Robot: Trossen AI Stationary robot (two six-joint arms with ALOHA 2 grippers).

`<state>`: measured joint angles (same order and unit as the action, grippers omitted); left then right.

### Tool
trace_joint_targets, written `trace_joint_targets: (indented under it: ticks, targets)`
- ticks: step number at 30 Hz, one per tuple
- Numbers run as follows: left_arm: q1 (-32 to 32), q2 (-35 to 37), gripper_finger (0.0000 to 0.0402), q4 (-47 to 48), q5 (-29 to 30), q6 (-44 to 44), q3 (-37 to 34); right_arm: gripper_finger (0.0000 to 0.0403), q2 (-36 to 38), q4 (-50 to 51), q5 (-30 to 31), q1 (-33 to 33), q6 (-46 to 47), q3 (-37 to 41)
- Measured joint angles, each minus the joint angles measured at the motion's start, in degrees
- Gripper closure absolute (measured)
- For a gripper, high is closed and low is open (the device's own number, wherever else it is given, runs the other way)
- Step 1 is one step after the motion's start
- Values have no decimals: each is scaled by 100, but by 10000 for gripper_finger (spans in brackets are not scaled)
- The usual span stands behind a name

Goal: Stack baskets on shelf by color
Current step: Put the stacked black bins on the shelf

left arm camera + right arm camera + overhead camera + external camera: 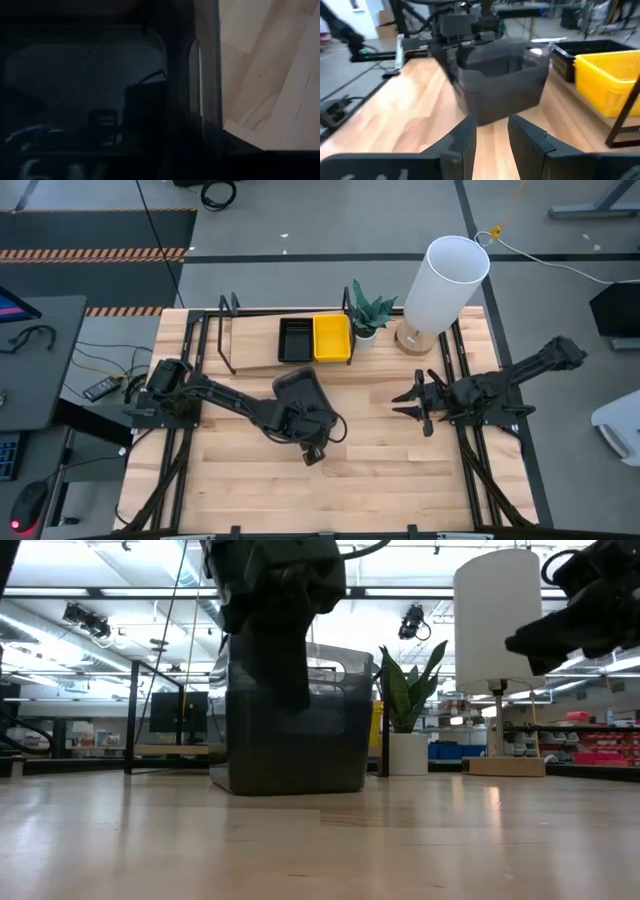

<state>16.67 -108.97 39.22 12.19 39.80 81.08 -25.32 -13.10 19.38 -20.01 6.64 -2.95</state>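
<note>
Grey basket (295, 745) sits mid-table, left gripper (305, 423) grasping its wall; right gripper (412, 402) at three o'clock, fingers released.

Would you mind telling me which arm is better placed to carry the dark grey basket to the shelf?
The left. Its gripper is already down on the grey basket, jaws around its wall. The right gripper hangs open, apart from it. The shelf lies nearer the left side.
</note>
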Motion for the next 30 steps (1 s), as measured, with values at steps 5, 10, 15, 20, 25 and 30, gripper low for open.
trace_joint_targets:
  ticks: [5,10,15,20,25,30]
  targets:
    - [6,0,318,13,-15,-598,0,284,645,1596,-250,-7,255,-323]
    - [4,-77,347,167,-10,-897,0,284,973,2658,-409,-7,417,-360]
    - [6,-66,383,285,-6,-835,12,284,920,2686,-409,-7,386,-362]
    - [179,176,383,460,-260,-543,63,284,916,2620,-409,-7,384,-364]
    - [551,572,383,1146,-308,-399,592,284,914,2508,-409,-7,375,-364]
    - [820,882,383,2722,691,-654,1297,284,904,2431,-410,-7,375,-366]
